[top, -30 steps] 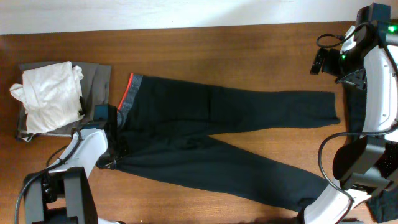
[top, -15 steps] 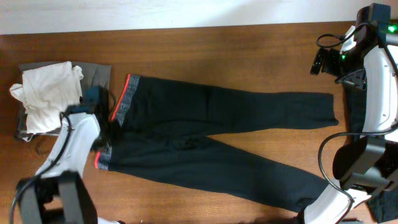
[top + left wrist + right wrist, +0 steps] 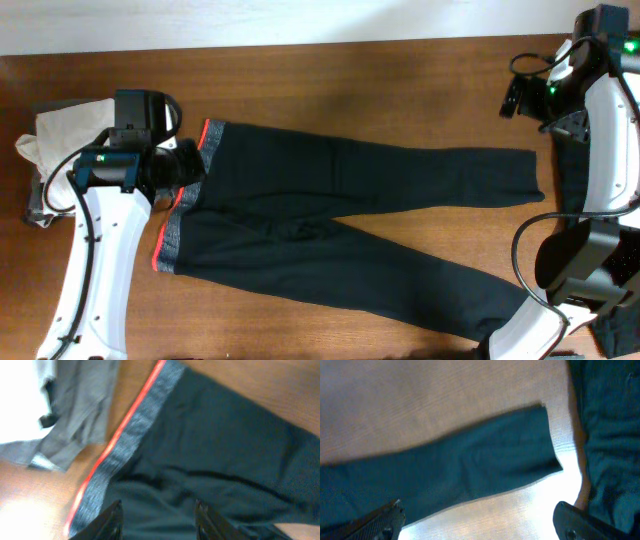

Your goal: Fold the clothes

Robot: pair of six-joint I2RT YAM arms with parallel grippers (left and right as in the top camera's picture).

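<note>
the left gripper (image 3: 158,507) hangs half open and empty high above the soft black trousers (image 3: 340,215), with the grey, red-edged waistband (image 3: 135,435) beyond its fingertips. the right gripper (image 3: 479,507), spread wide and empty, hovers above a leg hem (image 3: 545,445). the limp fabric could bunch under a shallow pinch, or a grab might snag the grey garment (image 3: 80,415) just past the waistband.

Overhead sharp, evenly lit. My left wrist view motion-blurred, trousers (image 3: 225,460) smeared; right wrist view soft, white glare on counter (image 3: 515,507)
</note>
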